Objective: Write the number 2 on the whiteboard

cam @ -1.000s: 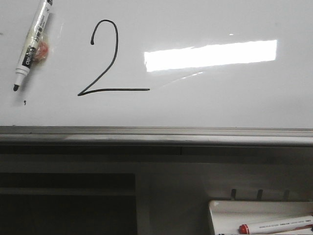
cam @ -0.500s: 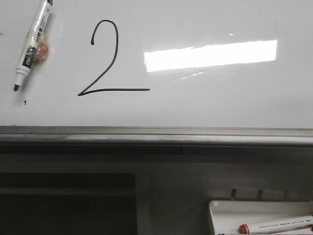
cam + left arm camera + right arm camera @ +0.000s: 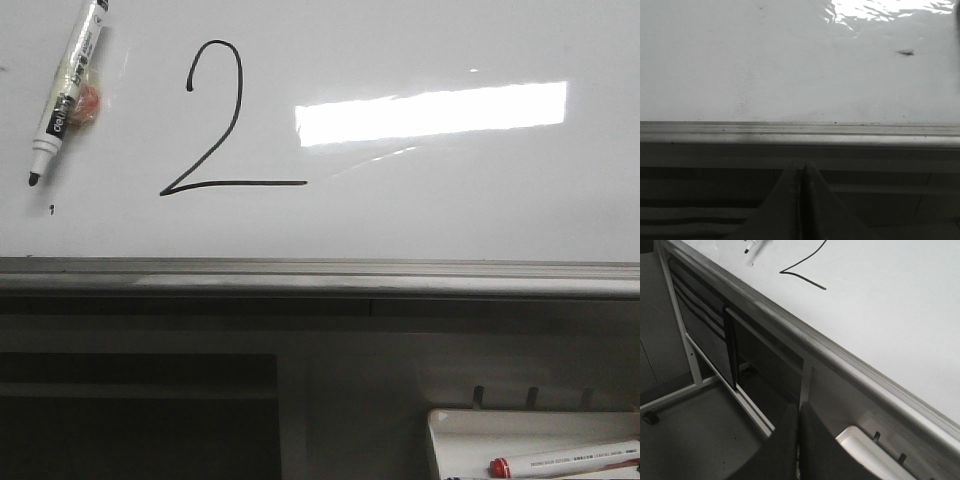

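1. Front view: drawn in thin black line on the whiteboard [image 3: 420,215], the number 2 [image 3: 215,120], with curled top, long diagonal and flat base stroke, left of the bright rectangular reflection [image 3: 430,112]. Left of the numeral, lying on the board at a tilt, a black-tipped marker [image 3: 66,88], tip toward the near edge, with a small orange-pink object [image 3: 88,103] touching its barrel. Just below the tip, a tiny black dot [image 3: 52,209]. Along the board's near edge, a grey metal rail [image 3: 320,275]. At lower right, a small white tray [image 3: 480,425] carrying a red-capped marker [image 3: 565,461]. No gripper in sight here.

2. Left wrist view: left gripper [image 3: 800,200] clenched, fingers pressed together with only a thin seam between them, grasping nothing. Positioned on the near side of the rail [image 3: 800,132], below the board surface [image 3: 790,65]. Numeral outside this view; only a small dark smudge [image 3: 905,52] on the board.

3. Right wrist view: right gripper [image 3: 798,450] likewise pressed closed, holding nothing, below the rail [image 3: 805,342] and beside the tray [image 3: 865,450]. Lower strokes of the numeral [image 3: 802,272] well apart from the jaws, far across the board [image 3: 890,305].
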